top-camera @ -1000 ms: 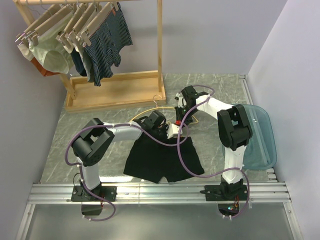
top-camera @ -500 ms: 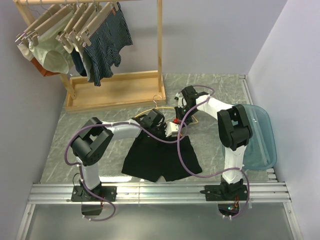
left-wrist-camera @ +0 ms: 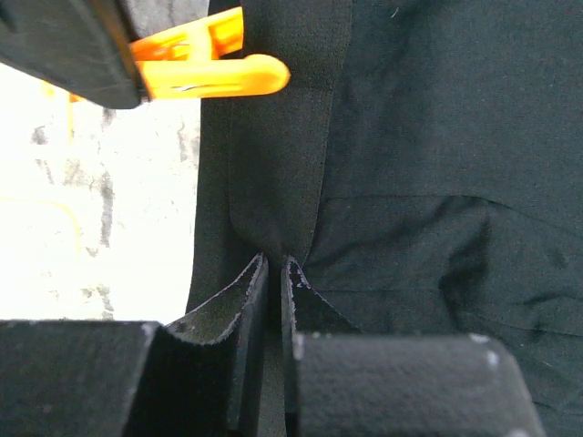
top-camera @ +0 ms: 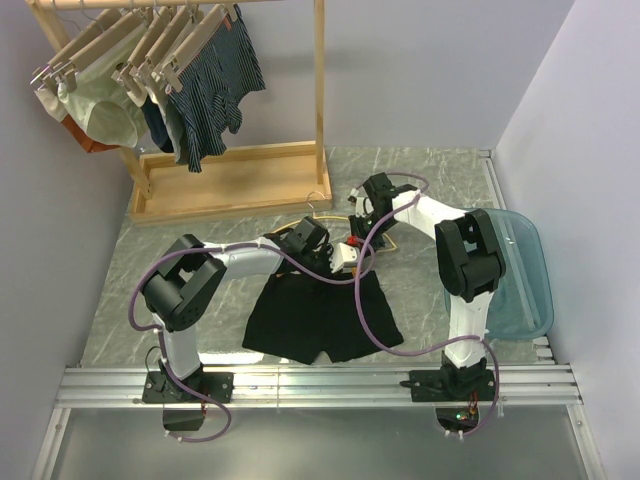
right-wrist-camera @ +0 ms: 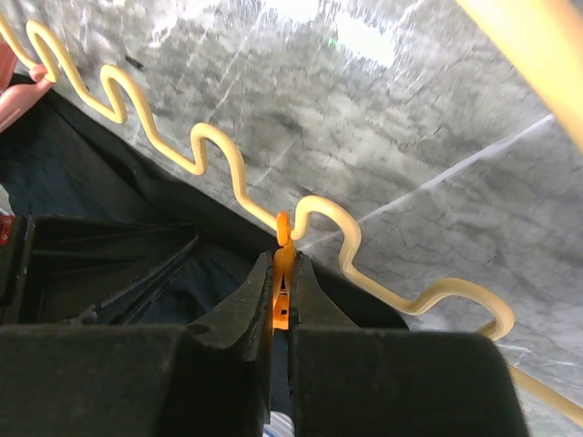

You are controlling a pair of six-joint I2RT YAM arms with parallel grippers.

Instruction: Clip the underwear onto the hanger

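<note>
a: on the left, we're watching the left gripper (left-wrist-camera: 273, 266) pinching the waistband of the black underwear (top-camera: 315, 318), which is lying spread on the table (top-camera: 430, 170).
b: and rightward, we're seeing the right gripper (right-wrist-camera: 281, 264) squeezing an orange clip (right-wrist-camera: 282, 228) on the yellow hanger (right-wrist-camera: 214, 146), at the fabric's edge.

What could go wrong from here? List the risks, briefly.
The left claw pinches only a thin fold of the black fabric boxer briefs; it may slip free. The right claw squeezes the small orange clip on the thin yellow wavy hanger; it could snap shut before fabric enters.
</note>
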